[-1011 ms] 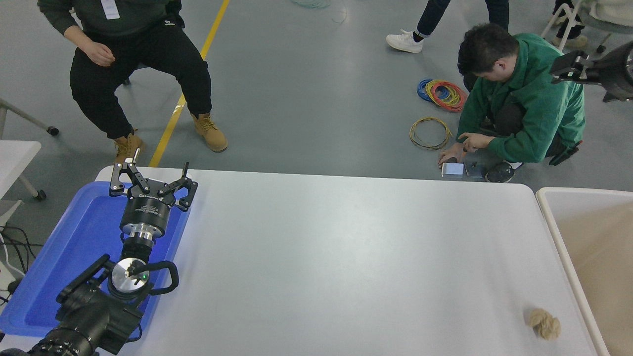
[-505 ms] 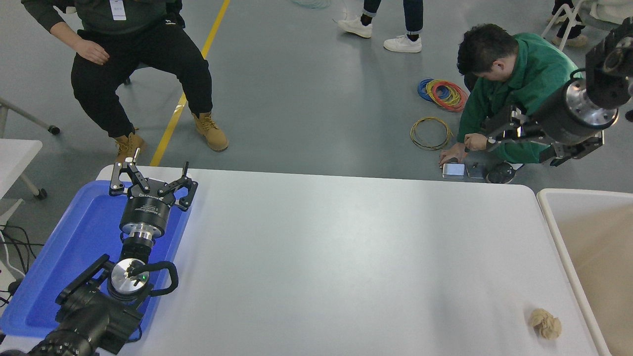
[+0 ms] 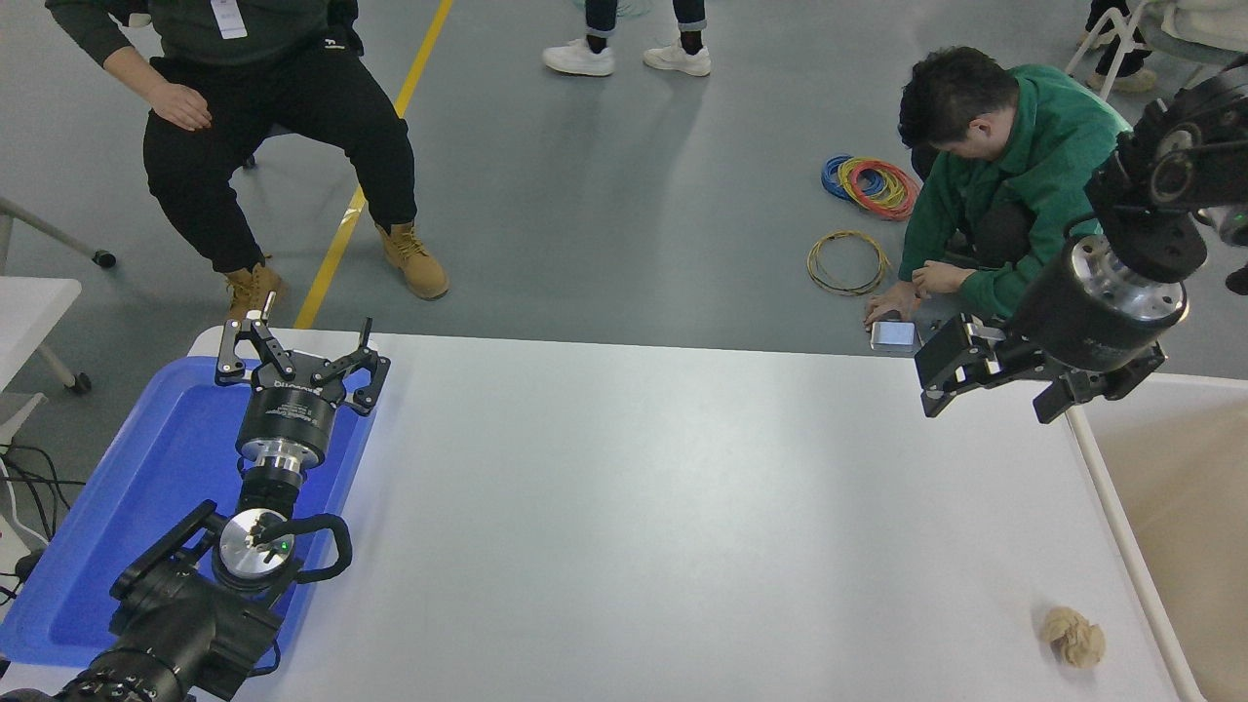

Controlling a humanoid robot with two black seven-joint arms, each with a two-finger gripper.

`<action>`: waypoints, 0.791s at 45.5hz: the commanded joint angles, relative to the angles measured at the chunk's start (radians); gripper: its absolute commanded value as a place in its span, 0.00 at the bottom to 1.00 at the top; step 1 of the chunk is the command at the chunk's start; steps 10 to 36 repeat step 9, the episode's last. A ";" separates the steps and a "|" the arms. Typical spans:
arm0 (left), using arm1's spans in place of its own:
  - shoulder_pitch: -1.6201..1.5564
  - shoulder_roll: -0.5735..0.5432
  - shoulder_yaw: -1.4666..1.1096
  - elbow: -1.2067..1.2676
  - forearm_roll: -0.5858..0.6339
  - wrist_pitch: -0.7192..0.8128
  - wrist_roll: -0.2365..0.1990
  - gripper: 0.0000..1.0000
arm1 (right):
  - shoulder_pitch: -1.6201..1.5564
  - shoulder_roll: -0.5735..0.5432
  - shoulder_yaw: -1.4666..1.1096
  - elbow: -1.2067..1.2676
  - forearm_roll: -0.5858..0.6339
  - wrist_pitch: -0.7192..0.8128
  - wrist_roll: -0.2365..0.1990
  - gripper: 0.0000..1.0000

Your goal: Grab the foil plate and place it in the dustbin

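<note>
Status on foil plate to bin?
Done: cannot confirm. No foil plate shows on the table or in the visible part of the dustbin.
In hand: nothing. The right tool is open and empty beside the bin's far corner; the left tool is parked over the blue tray.
Left: locate the plate. Only a paper ball lies on the table.

The floor (image 3: 604, 195) was grey with a yellow line (image 3: 375, 166), and coloured wire rings (image 3: 871, 185) lay on it.
</note>
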 commanded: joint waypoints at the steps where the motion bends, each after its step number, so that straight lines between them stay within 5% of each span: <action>1: 0.000 -0.002 0.000 0.000 0.000 0.000 0.000 1.00 | 0.003 0.009 0.016 0.012 -0.006 0.018 -0.001 1.00; 36: 0.000 0.000 0.000 0.000 0.000 0.000 0.000 1.00 | 0.001 0.007 0.016 0.012 -0.006 0.018 -0.001 1.00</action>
